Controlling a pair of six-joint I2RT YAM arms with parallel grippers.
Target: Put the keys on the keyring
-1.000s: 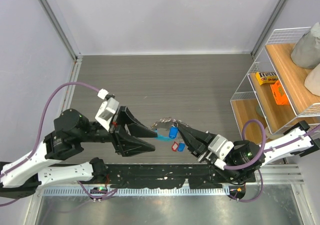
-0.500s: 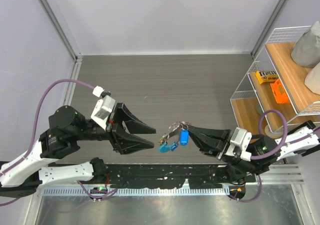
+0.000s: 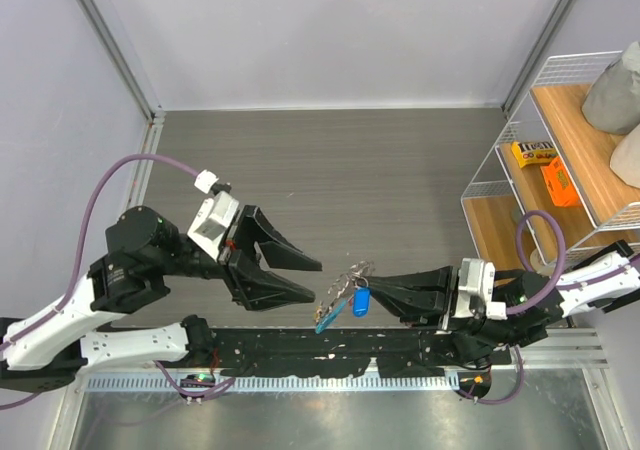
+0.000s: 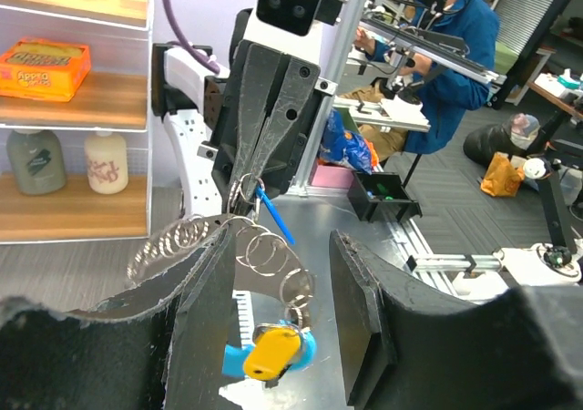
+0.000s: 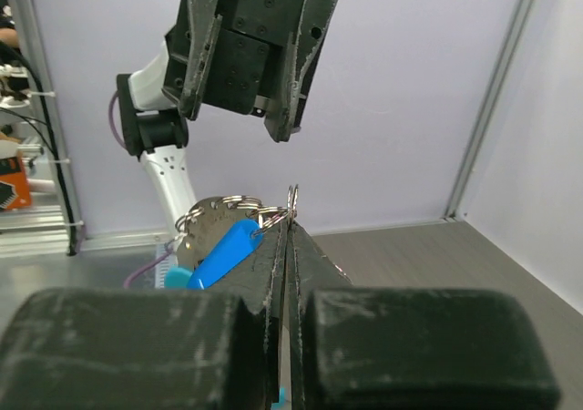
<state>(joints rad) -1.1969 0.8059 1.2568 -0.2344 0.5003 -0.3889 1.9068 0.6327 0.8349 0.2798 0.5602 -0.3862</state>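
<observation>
My right gripper (image 3: 380, 288) (image 5: 290, 220) is shut on one ring of the keyring (image 3: 345, 276) (image 5: 230, 206) (image 4: 266, 248), a silvery chain of loops held above the table. From the keyring hang keys: a blue-tagged one (image 3: 361, 302) (image 5: 224, 251) and a yellow-tagged one (image 4: 271, 353), with a light-blue band (image 3: 327, 316) below. My left gripper (image 3: 317, 280) (image 4: 278, 314) stands open, facing the right one. The dangling rings and the yellow key hang just beyond its fingertips. Part of the chain passes behind its left finger (image 4: 182, 310).
A wire shelf (image 3: 520, 140) with wooden boards stands at the right; on it lie an orange box (image 3: 556, 184) and a yellow packet (image 3: 532, 153). A black rail (image 3: 330, 350) runs along the near edge, below the hanging keys.
The right gripper has moved the keyring and keys slightly toward the near edge, now lying level. The left gripper has barely moved, its fingers just short of the hanging bunch.
</observation>
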